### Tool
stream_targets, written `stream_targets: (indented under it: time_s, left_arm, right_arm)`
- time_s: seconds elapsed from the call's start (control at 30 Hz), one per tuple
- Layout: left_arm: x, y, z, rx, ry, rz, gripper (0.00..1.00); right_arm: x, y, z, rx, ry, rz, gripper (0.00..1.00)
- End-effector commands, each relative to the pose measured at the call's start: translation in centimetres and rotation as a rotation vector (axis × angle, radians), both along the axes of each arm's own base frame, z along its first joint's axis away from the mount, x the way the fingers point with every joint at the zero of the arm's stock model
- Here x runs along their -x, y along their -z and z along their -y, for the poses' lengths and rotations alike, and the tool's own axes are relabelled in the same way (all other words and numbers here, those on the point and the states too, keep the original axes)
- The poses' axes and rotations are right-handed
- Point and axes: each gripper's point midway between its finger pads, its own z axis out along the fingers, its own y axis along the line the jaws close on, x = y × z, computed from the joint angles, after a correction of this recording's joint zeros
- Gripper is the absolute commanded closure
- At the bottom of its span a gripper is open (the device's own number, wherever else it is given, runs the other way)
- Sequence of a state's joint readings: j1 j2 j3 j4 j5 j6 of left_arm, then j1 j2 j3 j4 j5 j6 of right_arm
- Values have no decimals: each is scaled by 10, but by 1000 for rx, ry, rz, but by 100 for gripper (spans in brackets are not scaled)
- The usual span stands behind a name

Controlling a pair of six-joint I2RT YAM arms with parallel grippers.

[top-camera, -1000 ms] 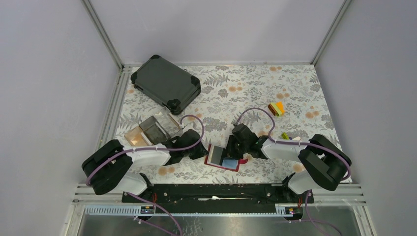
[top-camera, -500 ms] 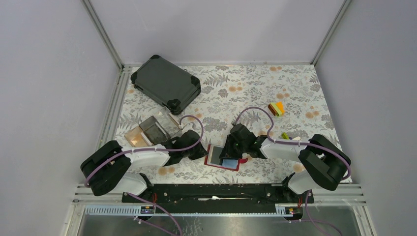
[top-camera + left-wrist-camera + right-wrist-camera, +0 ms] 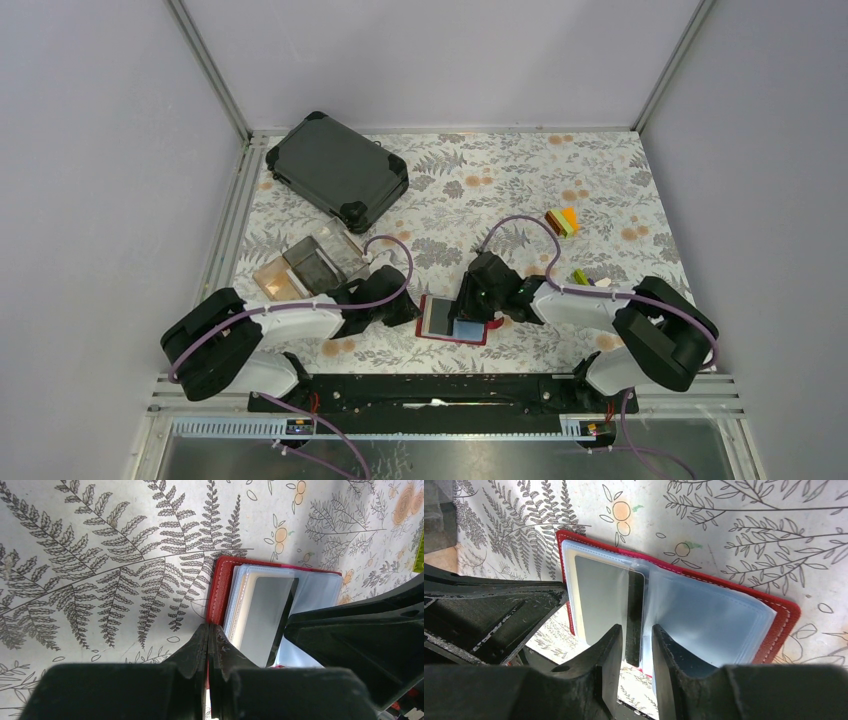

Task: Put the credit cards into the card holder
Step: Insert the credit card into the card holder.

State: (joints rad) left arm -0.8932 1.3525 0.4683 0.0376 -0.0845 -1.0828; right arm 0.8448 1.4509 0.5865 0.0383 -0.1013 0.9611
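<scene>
Red card holder (image 3: 780, 615) lies open by the near edge of the table (image 3: 600, 180), grey card (image 3: 599, 597) sleeved. Right gripper (image 3: 636, 630) jaws have just parted off that card, likely seated; left gripper (image 3: 208, 630) jaws are closed on the holder's edge.

The left arm (image 3: 290, 320) and right arm (image 3: 590, 305) both lie low and stretched inward from their bases, elbows out, so that the wrists close in on each other at the middle front. The left gripper (image 3: 413, 307) points rightward, its fingers (image 3: 192, 651) closed on the card holder's thin edge. The right gripper (image 3: 470, 308) points left and downward, its fingers (image 3: 606, 650) parted by a narrow gap.
</scene>
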Motion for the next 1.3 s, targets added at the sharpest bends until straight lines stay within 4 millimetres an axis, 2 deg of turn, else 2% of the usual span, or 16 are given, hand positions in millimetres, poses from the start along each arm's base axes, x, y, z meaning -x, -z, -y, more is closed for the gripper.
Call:
stream_targets:
  time_s: [0.0,0.1,0.2,0.37,0.53,0.9,1.27]
  left_arm:
    - [-1,-2,-6,-10,-26,14,100]
    - [-1,-1,-6,-12,-29,12,100]
    - [-1,-1,-6,-12,-29,12,100]
    - [0,-1,-7,-12,-30,11,100]
    - [0,-1,-7,-10,-32,10,100]
    - [0,0,-8,-11,-32,9,100]
    - [1,0,-8,-10,-35,8,100]
  right_arm:
    - [-6,-9,7,44,30,46,63]
    - [-3,-9,7,29,32,43,64]
    - [-1,-11,2,16,17,41,68]
    - [-1,-20,-9,-1,-5,60,69]
    - [3,-8,-6,25,-7,34,71]
    - [-2,-9,-21,-8,-27,49,80]
    - [-8,-20,-37,-35,-48,71,84]
